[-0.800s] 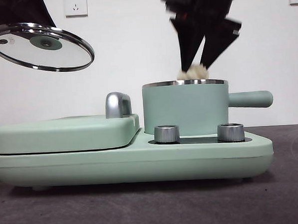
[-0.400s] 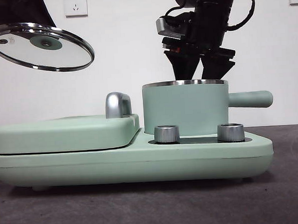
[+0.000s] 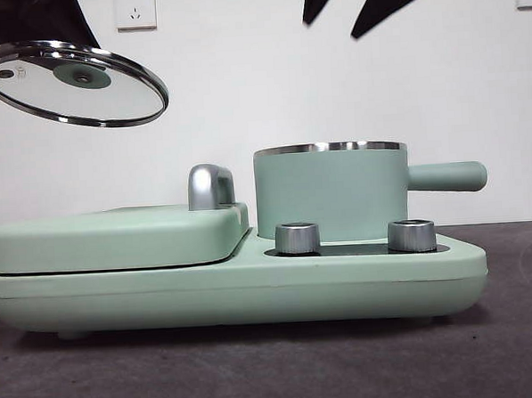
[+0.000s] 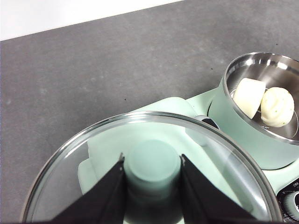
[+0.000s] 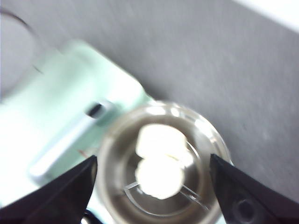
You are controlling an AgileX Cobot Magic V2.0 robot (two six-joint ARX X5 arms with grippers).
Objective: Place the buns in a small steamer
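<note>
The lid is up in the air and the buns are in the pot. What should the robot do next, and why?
Probably bring the lid across and lower it onto the pot. Both buns already lie inside, the right gripper hangs open high above it, and the left gripper holds the lid by its knob, off to the side.

Front camera looks level at the steamer (image 3: 330, 194); both wrist cameras look down into it.

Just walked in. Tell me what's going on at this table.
Both buns, the smooth bun and the ridged bun, lie side by side inside the small steamer. The left end effector holds the glass lid by its knob, up and off to the side. The right end effector hangs open above the pot, empty.
</note>
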